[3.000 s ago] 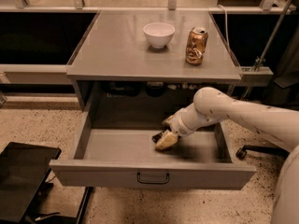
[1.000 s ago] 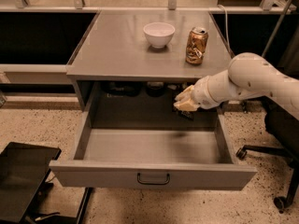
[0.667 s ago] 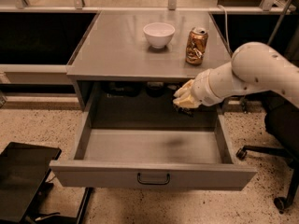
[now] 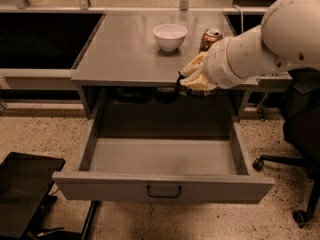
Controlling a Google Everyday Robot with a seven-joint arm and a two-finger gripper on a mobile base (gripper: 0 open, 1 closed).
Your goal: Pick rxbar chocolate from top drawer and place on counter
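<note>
Over grey metal counter (image 4: 125, 49) lip | gripper (image 4: 191, 78) seemingly clamping small black bar (image 4: 180, 79) | grey metal drawer (image 4: 100, 186) empty | set-down left

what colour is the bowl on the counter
White, in the camera view; the bowl sits on the counter, the gripper hovers at its front edge.

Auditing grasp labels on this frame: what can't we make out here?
Camera view only:
- rxbar chocolate: not identifiable; the hand, at the front lip of the counter, leaves only part of the black wrapper it carries in view.
- Can: lower part behind the arm.
- Items under the counter: lost in shadow.
- Black panel: cut off by the left edge.
</note>
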